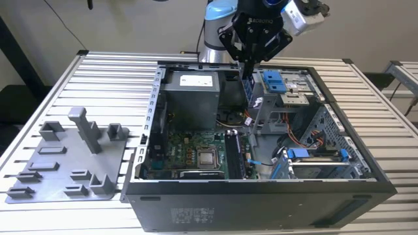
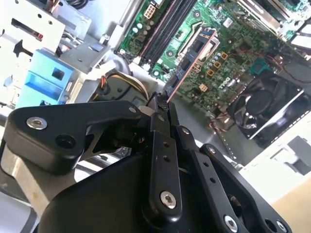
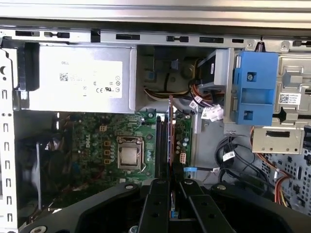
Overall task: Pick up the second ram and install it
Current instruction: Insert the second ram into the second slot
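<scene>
The claw (image 1: pixel 249 61) is hanging above the open case (image 1: pixel 261 205), clenched on the ram (image 1: pixel 248 90). In the exterior view the blue strip is pointing straight down from the fingertips into the rear half of the case, between the power supply (image 1: pixel 189 98) and the blue bracket (image 1: pixel 274 81). It is hanging in the air, clear of the board (image 1: pixel 189 152).

In the second wrist view the claw (image 2: pixel 160 100) is pinching one end of the ram (image 2: pixel 190 58) between its black fingers (image 2: pixel 163 145). The strip is reaching out over the green board (image 2: pixel 228 43), showing its row of dark chips. The black slots (image 2: pixel 167 24) are running beside it, and a fan (image 2: pixel 267 102) is sitting off to one side.

In the first wrist view the ram (image 3: pixel 171 141) is showing edge-on as a thin line rising from the claw (image 3: pixel 171 183). It is lying along the slots (image 3: pixel 161 145), just beside them, with the socket (image 3: pixel 130 154) on their other side. I cannot tell whether any slot is already filled. The power supply (image 3: pixel 80 77) and the blue bracket (image 3: pixel 253 87) are flanking the strip's far end.

On the exterior view's left a grey plate (image 1: pixel 65 171) with upright posts is resting on the slatted surface (image 1: pixel 111 83), well apart from the claw.
</scene>
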Controlling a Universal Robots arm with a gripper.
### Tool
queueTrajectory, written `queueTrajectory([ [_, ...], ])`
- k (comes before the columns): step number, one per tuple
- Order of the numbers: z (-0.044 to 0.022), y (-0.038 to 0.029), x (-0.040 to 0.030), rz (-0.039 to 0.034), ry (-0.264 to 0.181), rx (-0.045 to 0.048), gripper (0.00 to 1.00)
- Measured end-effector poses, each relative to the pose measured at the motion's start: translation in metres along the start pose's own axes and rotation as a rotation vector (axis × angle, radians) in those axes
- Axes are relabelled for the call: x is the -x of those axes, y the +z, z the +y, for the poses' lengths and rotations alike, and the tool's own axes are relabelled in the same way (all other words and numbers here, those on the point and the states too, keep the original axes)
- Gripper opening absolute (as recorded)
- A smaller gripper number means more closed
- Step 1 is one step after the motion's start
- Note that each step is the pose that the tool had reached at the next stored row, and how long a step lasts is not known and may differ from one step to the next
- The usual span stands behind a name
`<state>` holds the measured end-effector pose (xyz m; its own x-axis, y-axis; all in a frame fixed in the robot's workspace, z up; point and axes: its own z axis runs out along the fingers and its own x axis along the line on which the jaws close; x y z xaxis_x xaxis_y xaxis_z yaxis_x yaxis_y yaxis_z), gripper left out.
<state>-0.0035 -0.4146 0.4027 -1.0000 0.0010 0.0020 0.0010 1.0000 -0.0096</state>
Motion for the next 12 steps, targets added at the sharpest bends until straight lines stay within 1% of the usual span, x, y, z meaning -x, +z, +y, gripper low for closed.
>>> queueTrajectory([
  [4,0.0000,0.0000,0.0000,0.0000,0.000,-0.0001,0.14],
  [7,-0.0006,0.0014,0.0000,-0.0002,0.001,0.0001,0.14],
  [8,-0.0016,0.0019,0.0001,-0.0002,0.002,-0.0003,0.14],
  [12,-0.0092,0.0052,0.0001,-0.0001,0.011,0.0000,0.14],
])
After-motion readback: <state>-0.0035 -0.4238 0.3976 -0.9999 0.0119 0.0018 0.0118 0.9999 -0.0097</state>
